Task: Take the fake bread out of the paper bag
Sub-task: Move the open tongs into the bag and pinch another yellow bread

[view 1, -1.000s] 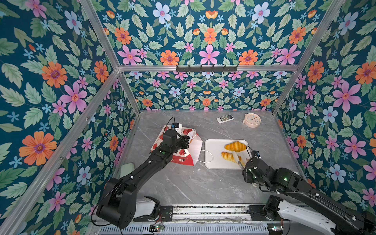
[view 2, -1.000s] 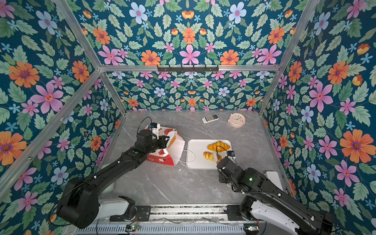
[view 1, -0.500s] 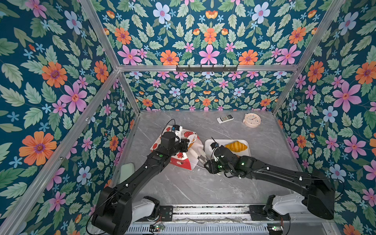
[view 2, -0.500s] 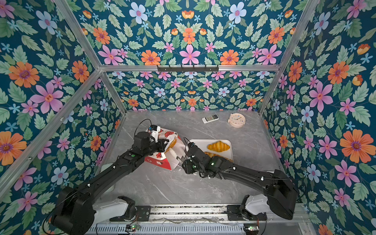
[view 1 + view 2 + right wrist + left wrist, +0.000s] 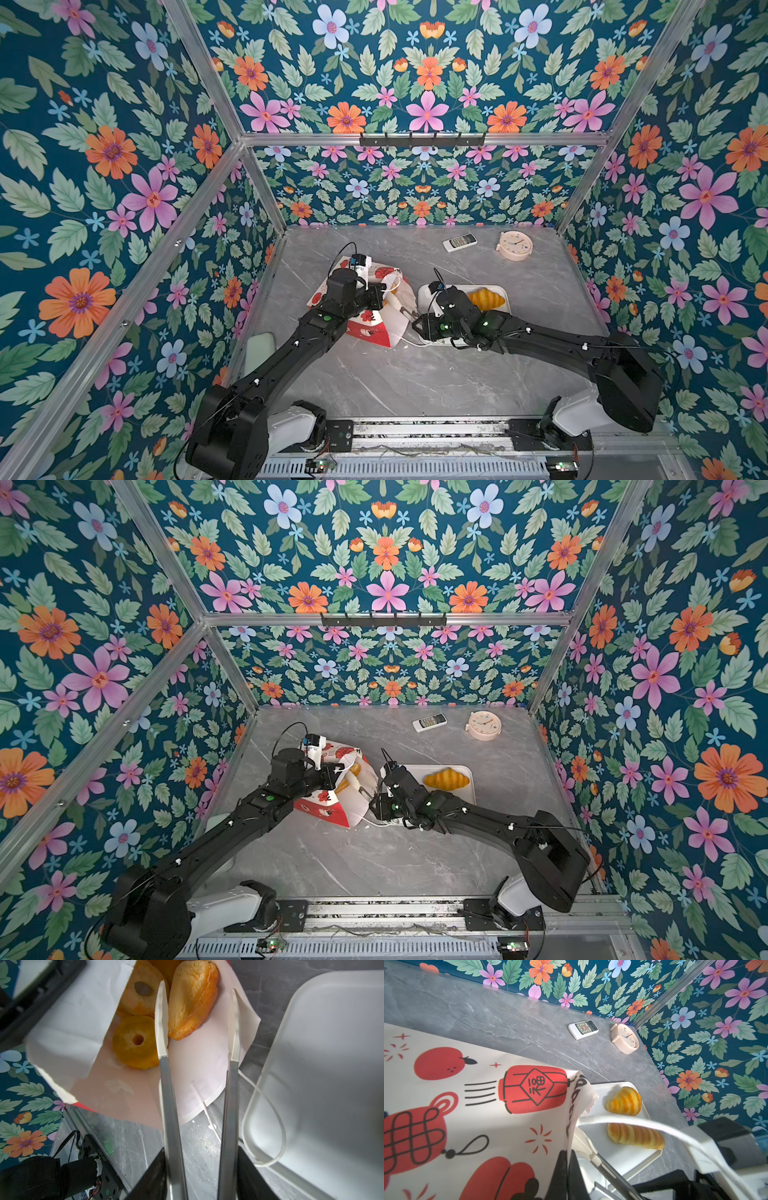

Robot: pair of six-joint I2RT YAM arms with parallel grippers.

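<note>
Peeking from paper bag (image 5: 68, 1028), fake bread (image 5: 192, 999)

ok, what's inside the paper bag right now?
In the paper bag, near its mouth: a ring donut, a second ring donut and a long bun. Anything deeper is covered by the paper.

1. The paper bag (image 5: 368, 328) lies on its side left of centre on the grey table (image 5: 415, 382), with its mouth facing right.
2. The left gripper (image 5: 377, 292) clamps the mouth's upper edge.
3. The right gripper (image 5: 405, 311) reaches into the mouth, near the fake bread (image 5: 394, 297).
4. A croissant (image 5: 485, 298) lies on the white tray (image 5: 505, 291), just right of the bag.
5. At the back are a remote control (image 5: 459, 242) and an alarm clock (image 5: 514, 246).
</note>
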